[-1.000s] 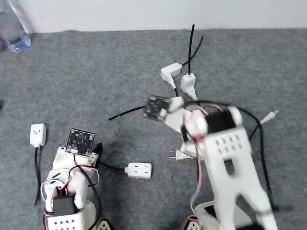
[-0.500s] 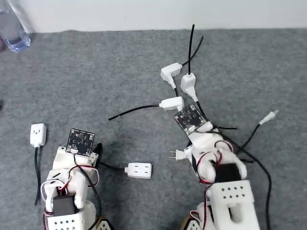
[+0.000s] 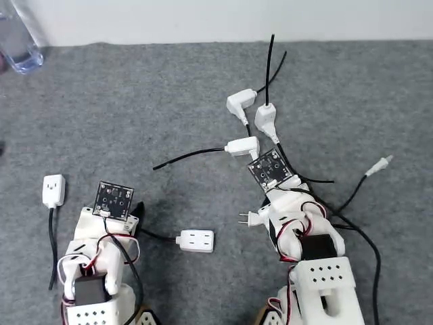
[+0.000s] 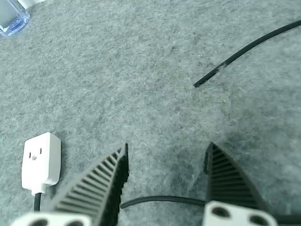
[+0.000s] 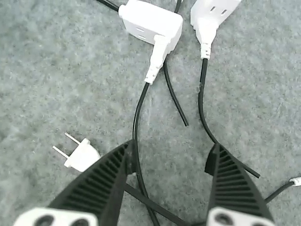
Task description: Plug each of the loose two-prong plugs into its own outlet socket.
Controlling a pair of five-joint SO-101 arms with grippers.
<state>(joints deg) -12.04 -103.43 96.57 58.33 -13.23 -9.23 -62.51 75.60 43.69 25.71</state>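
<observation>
Right wrist view: plug just beside spread fingers.

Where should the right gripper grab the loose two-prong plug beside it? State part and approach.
Grip the white body of the two-prong plug, behind the prongs, coming from above with the open right gripper. It lies flat on the carpet, so closing across the body leaves the prongs free.

Your left gripper and right gripper hang low at the table near edge, both with jaws apart.
</observation>
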